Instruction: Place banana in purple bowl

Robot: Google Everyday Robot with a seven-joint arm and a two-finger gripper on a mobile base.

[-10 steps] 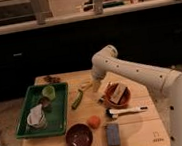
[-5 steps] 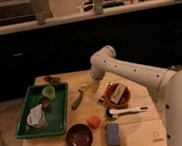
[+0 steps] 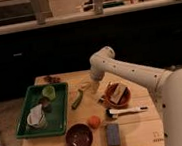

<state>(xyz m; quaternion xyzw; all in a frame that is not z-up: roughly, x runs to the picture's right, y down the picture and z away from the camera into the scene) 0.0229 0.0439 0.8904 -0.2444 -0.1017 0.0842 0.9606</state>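
Observation:
The banana (image 3: pixel 85 85) is a small pale yellow fruit lying on the wooden table (image 3: pixel 137 132) just right of the green tray. My gripper (image 3: pixel 93 85) hangs from the white arm (image 3: pixel 130 72) and is low over the table, right at the banana's right end. The purple bowl (image 3: pixel 79 137) stands empty near the table's front edge, well in front of the gripper and slightly to its left.
A slim green vegetable (image 3: pixel 77 99) lies left of the gripper. A green tray (image 3: pixel 62 111) holds a green cup (image 3: pixel 48 92) and crumpled white items. An orange-red bowl (image 3: pixel 110 101) with a tan block, an orange (image 3: pixel 93 121), a white-handled tool (image 3: pixel 126 111) and a grey-blue sponge (image 3: pixel 111 134) lie nearby.
The gripper has edged slightly left and down toward the banana. Nothing else has moved.

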